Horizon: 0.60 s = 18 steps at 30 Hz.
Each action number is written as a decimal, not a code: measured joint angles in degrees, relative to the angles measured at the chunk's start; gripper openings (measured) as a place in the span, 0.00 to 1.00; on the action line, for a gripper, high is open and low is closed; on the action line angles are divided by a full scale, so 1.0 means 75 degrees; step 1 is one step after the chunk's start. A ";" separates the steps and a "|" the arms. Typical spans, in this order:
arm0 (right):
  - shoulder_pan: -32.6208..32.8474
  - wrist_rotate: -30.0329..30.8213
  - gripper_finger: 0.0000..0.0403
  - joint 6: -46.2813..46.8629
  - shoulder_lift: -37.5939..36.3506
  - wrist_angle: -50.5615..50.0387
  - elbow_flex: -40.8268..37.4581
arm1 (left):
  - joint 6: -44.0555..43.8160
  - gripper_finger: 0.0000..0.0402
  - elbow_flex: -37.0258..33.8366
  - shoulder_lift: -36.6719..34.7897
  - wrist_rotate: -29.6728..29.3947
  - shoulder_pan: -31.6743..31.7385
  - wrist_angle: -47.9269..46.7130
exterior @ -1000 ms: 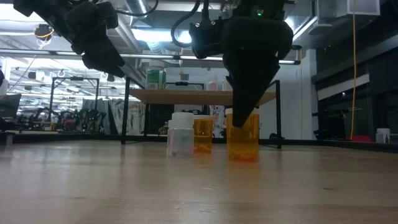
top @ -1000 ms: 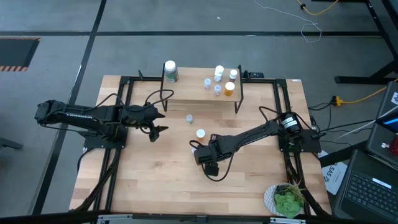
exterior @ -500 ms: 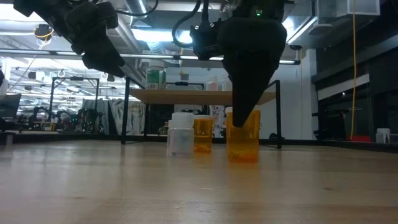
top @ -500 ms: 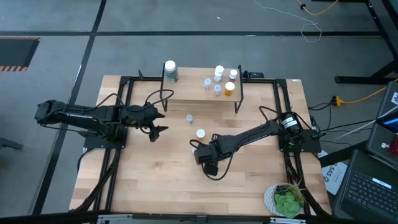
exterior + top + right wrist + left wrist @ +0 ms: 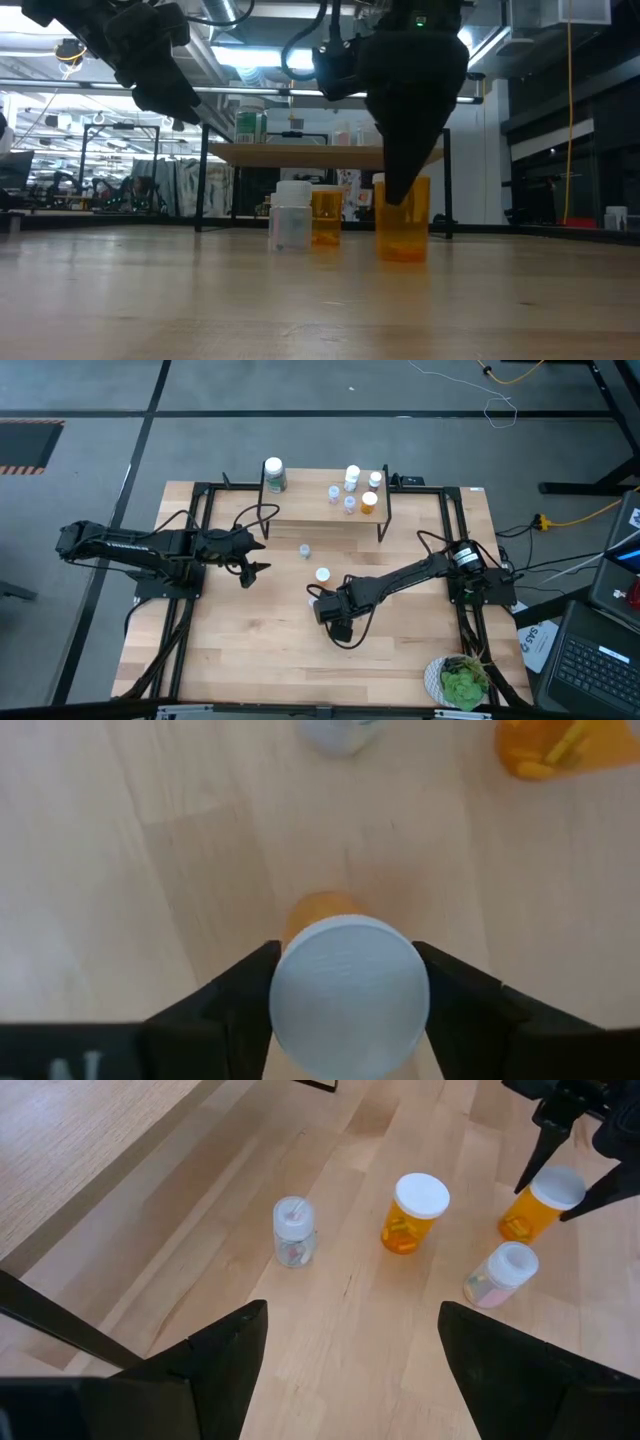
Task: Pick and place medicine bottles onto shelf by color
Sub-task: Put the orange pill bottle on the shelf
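Right hand (image 5: 340,628) low at table centre, fingers clamped, left hand (image 5: 256,556) raised, fingers spread

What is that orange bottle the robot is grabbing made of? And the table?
The orange bottle looks like see-through plastic, since light glows through it; its white cap looks matte plastic. The table looks like light wood with a smooth finish, showing plank seams and grain.

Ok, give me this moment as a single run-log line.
right gripper: jaws closed on orange bottle, bottle on table | left gripper: open, waiting near shelf | shelf: several bottles placed
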 joint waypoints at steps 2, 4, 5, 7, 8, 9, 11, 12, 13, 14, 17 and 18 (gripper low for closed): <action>0.0000 -0.0100 0.56 -0.0035 -0.0003 0.0005 0.0001 | 0.0000 0.72 0.0000 0.0000 0.0000 0.0000 0.0000; 0.0000 -0.0118 0.58 -0.0167 -0.0006 0.0004 0.0003 | 0.0000 0.72 0.0000 0.0000 0.0000 0.0002 0.0000; 0.0000 -0.0123 0.58 -0.0193 -0.0005 0.0000 0.0000 | 0.0000 0.72 0.0000 0.0000 0.0000 0.0001 0.0000; 0.0000 -0.0123 0.59 -0.0205 0.0000 -0.0010 0.0000 | 0.0000 0.72 0.0000 0.0000 -0.0001 0.0001 -0.0002; 0.0000 -0.0121 0.60 -0.0203 0.0000 -0.0010 0.0000 | 0.0000 0.72 0.0000 0.0000 0.0000 0.0000 -0.0003; 0.0003 -0.0120 0.60 -0.0208 0.0000 -0.0010 0.0000 | 0.0000 0.72 0.0000 0.0000 0.0000 0.0000 -0.0003; 0.0000 -0.0114 0.59 -0.0213 0.0000 -0.0010 0.0000 | 0.0003 0.72 0.0000 0.0000 -0.0003 0.0000 -0.0003; 0.0000 -0.0104 0.59 -0.0204 0.0000 -0.0009 0.0000 | 0.0000 0.72 0.0000 0.0000 0.0000 0.0000 -0.0003; 0.0000 -0.0104 0.58 -0.0197 0.0000 -0.0007 0.0000 | 0.0000 0.72 0.0000 0.0000 -0.0003 0.0000 -0.0003; 0.0000 -0.0106 0.58 -0.0197 0.0000 -0.0004 0.0000 | 0.0002 0.72 0.0000 0.0000 0.0000 0.0001 -0.0003; 0.0000 -0.0103 0.57 -0.0178 0.0000 0.0019 0.0000 | 0.0002 0.72 0.0000 0.0000 -0.0002 0.0001 -0.0003; 0.0000 -0.0103 0.57 -0.0176 0.0000 0.0016 0.0000 | 0.0001 0.72 0.0000 0.0000 0.0000 0.0001 -0.0003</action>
